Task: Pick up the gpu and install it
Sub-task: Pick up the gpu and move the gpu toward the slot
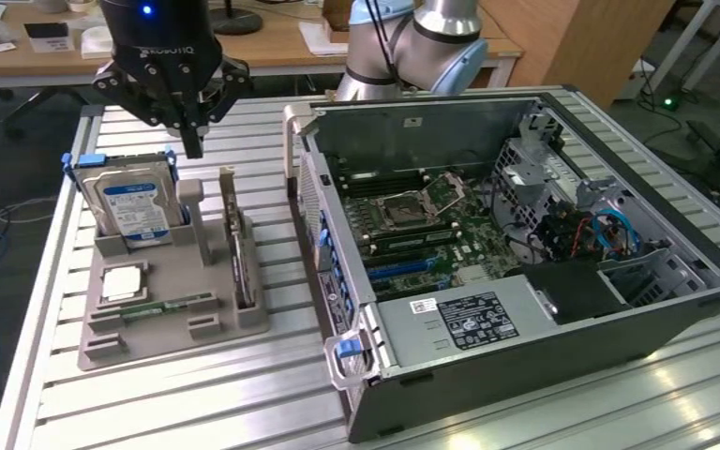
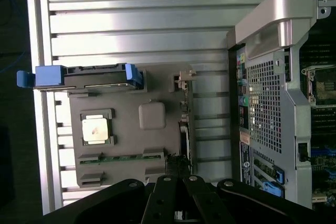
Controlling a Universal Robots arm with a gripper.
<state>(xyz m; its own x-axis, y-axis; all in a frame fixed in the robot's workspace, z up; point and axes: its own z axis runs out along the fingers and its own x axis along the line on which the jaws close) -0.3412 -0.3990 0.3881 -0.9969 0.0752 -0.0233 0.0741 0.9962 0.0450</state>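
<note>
The ribbed aluminium tabletop (image 1: 185, 394) carries one open black and silver computer case (image 1: 660, 319), lying on its side with the green motherboard exposed. Just beside it, toward the exterior view's left, sits one grey moulded parts tray (image 1: 160, 337).

One grey robot arm (image 1: 429, 47) reaches in from behind the case. Its black gripper (image 1: 194, 141) hangs over the far end of the tray. The jaws look drawn together to a single tip, with nothing between them.

On the tray, counted:
- One silver hard drive with a blue and white label (image 1: 135, 206), upright in blue clips at the far corner on the exterior view's left.
- One gpu (image 1: 240, 258), a thin dark green card with a long silvery bracket, standing on edge in a slot along the side of the tray nearest the case.
- One square silver processor chip (image 1: 123, 281), lying flat.
- One narrow green memory stick (image 1: 166, 307), set in a slot.

The gpu is not yet lifted. It lies below the jaws and toward the exterior view's right. The tip hangs between the hard drive and the card's bracket end, touching neither. The card's long axis runs along the tray's length, from the far end under the gripper toward the near edge and parallel to the case's side. From the wrist view it shows edge-on as a thin line.
</note>
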